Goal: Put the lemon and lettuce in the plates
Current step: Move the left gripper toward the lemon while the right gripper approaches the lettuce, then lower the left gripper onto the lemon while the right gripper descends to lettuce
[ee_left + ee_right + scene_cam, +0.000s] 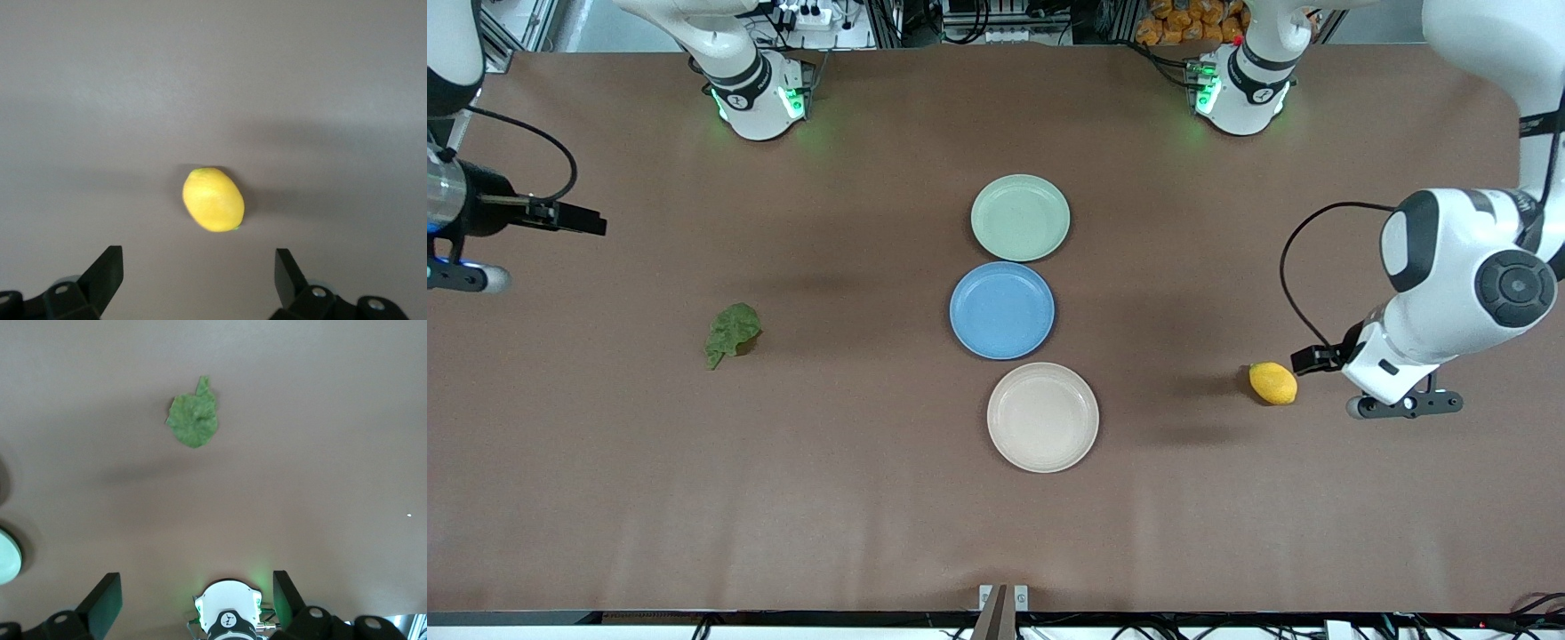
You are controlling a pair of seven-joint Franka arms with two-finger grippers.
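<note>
The yellow lemon [1272,383] lies on the brown table toward the left arm's end. My left gripper [1316,360] hangs well above the table near it, open and empty. In the left wrist view the lemon [213,199] lies just ahead of the open left gripper [198,252]. The dark green lettuce [732,331] lies toward the right arm's end. My right gripper [591,220] is up over the table's edge at that end, open and empty. In the right wrist view the lettuce [193,420] is well ahead of the right gripper [195,576]. The mint plate [1020,218] and the cream plate [1042,416] are empty.
A blue plate [1002,310] lies between the mint and cream plates in a line down the table's middle. The mint plate's edge [7,555] and part of another arm show in the right wrist view.
</note>
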